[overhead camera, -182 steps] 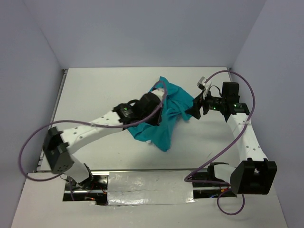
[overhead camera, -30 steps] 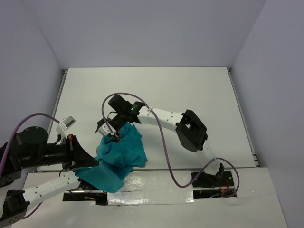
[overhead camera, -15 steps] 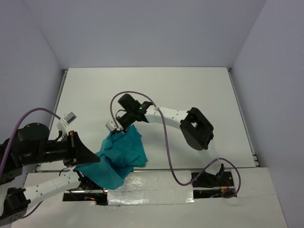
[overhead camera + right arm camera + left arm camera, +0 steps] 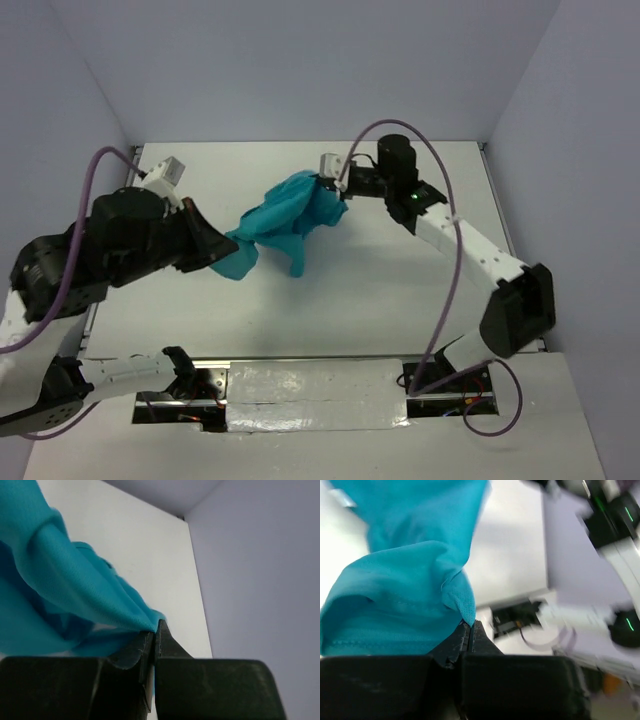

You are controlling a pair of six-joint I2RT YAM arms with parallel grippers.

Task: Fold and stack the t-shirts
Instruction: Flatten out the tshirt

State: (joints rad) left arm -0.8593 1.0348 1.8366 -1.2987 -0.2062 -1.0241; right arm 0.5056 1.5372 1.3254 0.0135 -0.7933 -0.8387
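Teal cloth is hanging stretched between both tools. The t-shirt [image 4: 285, 222] is bunching into a loose, wrinkled band above the counter [image 4: 400, 280], over the counter's far half and a little left of its middle. The left tool [image 4: 224, 250] is clenching one end of the garment over the counter's left part. In the left wrist view its black fingers [image 4: 481, 639] are pressing together on a pinched corner of fabric that is rising from between their tips, with hem stitching showing in the fold beside it. The right tool [image 4: 336, 186] is gripping the other end, nearer the counter's far edge. In the right wrist view its jaws are meeting tightly on a thin ridge of cloth while the rest is draping away to the left above the white counter surface. A loose flap is dangling from the band's underside toward the counter's middle — whether it is touching the counter I cannot tell. The right arm's purple cable [image 4: 400, 128] is arching above the counter's far edge.
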